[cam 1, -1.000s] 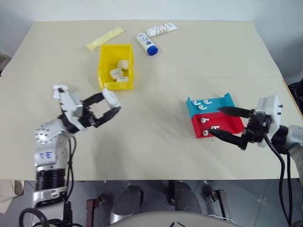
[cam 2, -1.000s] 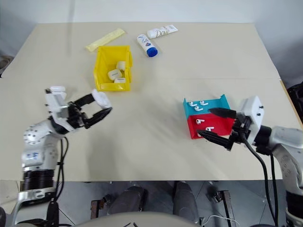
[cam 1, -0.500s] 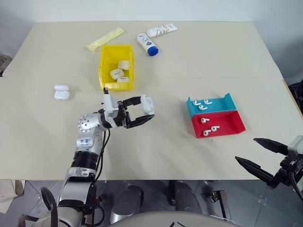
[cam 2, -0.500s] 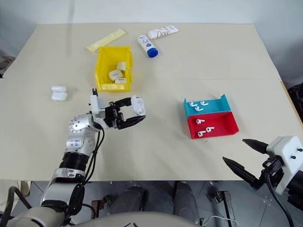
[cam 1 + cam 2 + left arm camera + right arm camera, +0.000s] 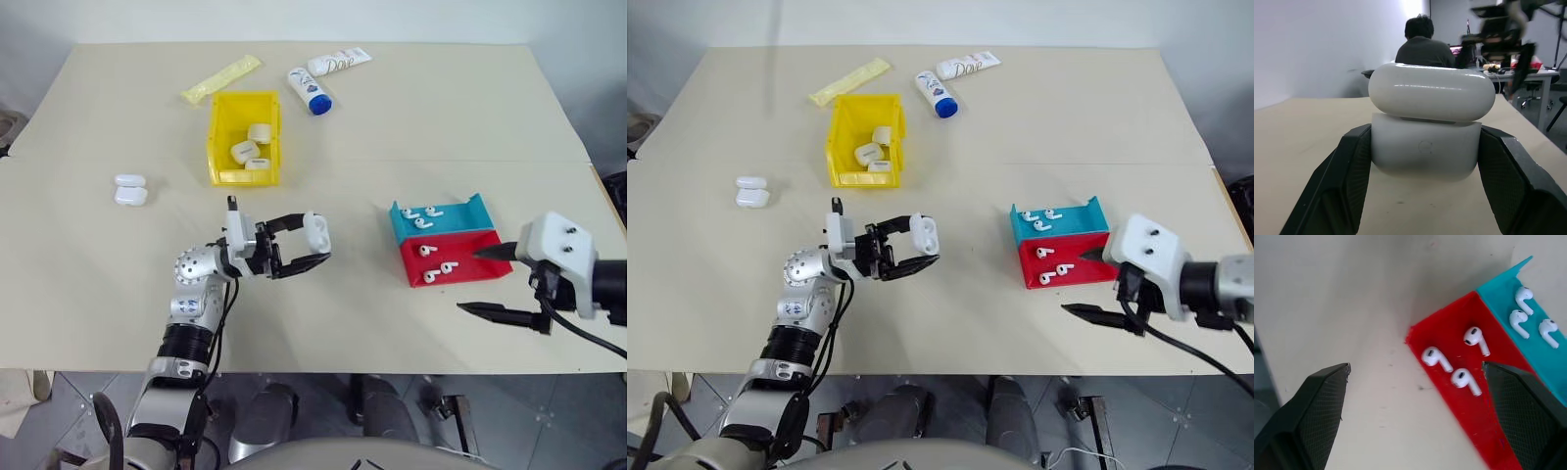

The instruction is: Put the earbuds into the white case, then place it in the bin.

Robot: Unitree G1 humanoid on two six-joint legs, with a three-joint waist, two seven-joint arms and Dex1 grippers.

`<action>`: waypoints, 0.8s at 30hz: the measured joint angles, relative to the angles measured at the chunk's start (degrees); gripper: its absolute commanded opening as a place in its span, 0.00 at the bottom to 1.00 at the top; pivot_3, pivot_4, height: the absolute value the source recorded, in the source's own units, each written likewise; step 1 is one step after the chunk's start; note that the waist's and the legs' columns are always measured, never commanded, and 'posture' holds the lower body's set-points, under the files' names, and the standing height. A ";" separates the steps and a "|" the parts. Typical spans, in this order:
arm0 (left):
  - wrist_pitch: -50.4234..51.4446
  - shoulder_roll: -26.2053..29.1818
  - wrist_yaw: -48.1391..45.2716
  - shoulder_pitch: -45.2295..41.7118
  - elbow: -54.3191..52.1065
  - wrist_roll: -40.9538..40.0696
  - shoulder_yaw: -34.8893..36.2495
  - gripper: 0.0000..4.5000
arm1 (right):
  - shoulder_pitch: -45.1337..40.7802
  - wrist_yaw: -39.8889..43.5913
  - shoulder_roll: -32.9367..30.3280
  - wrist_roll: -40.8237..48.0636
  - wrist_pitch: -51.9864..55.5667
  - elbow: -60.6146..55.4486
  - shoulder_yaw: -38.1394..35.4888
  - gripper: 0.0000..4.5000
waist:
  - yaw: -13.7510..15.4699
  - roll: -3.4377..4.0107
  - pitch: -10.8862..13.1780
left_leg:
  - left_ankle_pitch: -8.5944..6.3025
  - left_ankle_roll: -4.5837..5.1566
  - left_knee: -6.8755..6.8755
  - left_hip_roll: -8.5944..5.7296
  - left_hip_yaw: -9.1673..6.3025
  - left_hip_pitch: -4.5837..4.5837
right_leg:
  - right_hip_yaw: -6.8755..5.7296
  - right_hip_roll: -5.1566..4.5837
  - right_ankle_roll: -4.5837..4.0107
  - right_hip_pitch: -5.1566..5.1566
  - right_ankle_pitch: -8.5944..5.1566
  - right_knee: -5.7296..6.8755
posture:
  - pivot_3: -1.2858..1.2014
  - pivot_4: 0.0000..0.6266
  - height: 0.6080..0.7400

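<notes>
Swinging in from the tabletop's left side, the left end effector now hangs over the middle, clamped on the small glossy white pebble-shaped case with its lid up. Meanwhile the right end effector is back beside the red plastic tray, fingers spread wide and empty. Three tiny white stemmed earbuds lie in that tray just ahead of it, stems slanting across the gap. The right arm is clearly nearer them, while the yellow plastic bin waits well behind the case.
</notes>
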 measured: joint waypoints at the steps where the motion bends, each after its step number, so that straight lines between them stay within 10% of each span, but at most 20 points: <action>1: 0.00 -0.01 0.27 0.42 -0.52 0.00 -0.05 0.63 | -2.90 0.85 0.01 -2.16 -1.20 2.22 3.61 0.86 | -0.03 0.00 0.00 | 0.00 0.00 0.01 0.01 0.02 0.01 | 0.00 0.01 0.01 -0.01 0.00 0.00 | 0.52 0.24 1.00; 11: 0.10 -0.66 3.18 4.36 -6.21 0.00 -1.03 0.63 | -19.05 9.48 4.39 -15.91 -10.28 16.77 20.85 0.45 | -0.23 0.08 0.01 | 0.01 -0.03 -0.01 0.02 0.02 0.00 | 0.03 0.04 0.00 -0.06 0.01 0.02 | 0.52 0.24 1.00; 24: 0.17 -0.74 5.20 5.60 -8.28 -0.02 -2.29 0.63 | -24.70 14.37 9.23 -24.19 -16.28 24.18 25.87 0.45 | -0.22 0.12 0.00 | 0.01 -0.04 0.00 0.01 0.02 -0.01 | 0.04 0.05 -0.01 -0.07 0.02 0.03 | 0.52 0.24 1.00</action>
